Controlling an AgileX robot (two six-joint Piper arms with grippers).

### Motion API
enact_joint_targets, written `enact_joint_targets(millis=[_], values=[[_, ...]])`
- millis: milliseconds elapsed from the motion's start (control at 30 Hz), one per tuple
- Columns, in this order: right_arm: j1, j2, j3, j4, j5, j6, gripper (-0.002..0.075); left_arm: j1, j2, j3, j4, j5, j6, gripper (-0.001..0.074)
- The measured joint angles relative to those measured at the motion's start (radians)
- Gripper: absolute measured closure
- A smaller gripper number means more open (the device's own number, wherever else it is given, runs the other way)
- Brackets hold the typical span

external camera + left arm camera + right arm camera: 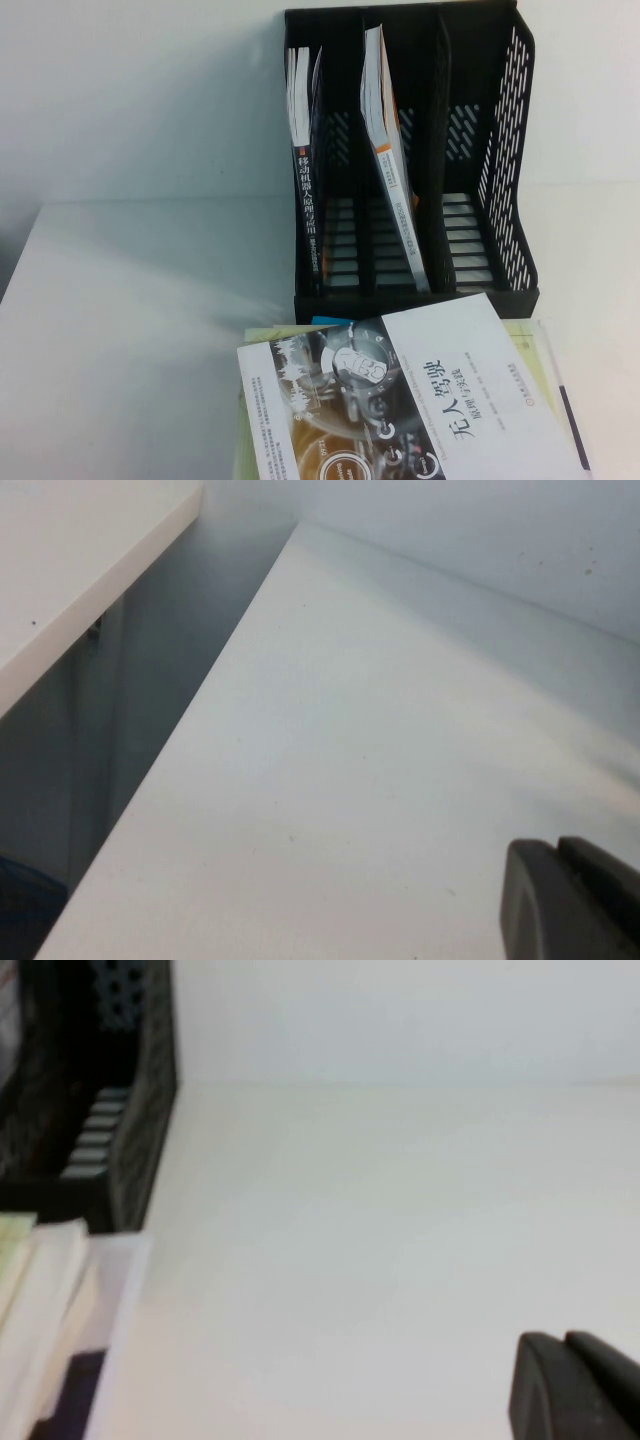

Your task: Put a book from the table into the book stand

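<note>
A black three-slot book stand [500,180] stands at the back of the white table. A dark-spined book [303,190] stands in its left slot and a white and orange book [392,170] leans in the middle slot; the right slot holds nothing. A stack of books lies in front of the stand, topped by a white and grey-covered book [400,410]. Neither arm shows in the high view. My left gripper [565,895] is shut over bare table. My right gripper [570,1385] is shut over bare table, to the right of the stand [130,1110] and the stack [50,1290].
A pale yellow-green book [262,335] and others lie under the top book. The table's left edge [170,770] drops to a dark gap beside my left gripper. A white wall runs behind the stand.
</note>
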Motion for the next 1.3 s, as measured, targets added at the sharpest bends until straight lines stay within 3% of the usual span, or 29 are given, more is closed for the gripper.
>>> enact_joint_targets(millis=[167, 267, 633, 1300], values=[[-0.183, -0.119, 0.161, -0.03, -0.192, -0.005, 0.0729, 0.0, 0.0, 0.0, 0.0, -0.001, 0.0, 0.0738], [-0.224, -0.13, 0.278, -0.028, -0.268, 0.003, 0.0729, 0.0, -0.002, 0.0, 0.0, 0.001, 0.0, 0.0738], [-0.167, -0.131, 0.308, 0.0, -0.228, 0.049, 0.0729, 0.0, -0.002, 0.0, 0.0, 0.001, 0.0, 0.0738], [-0.158, -0.131, 0.306, 0.024, -0.227, 0.098, 0.0729, 0.0, -0.002, 0.0, 0.0, 0.001, -0.002, 0.0738]])
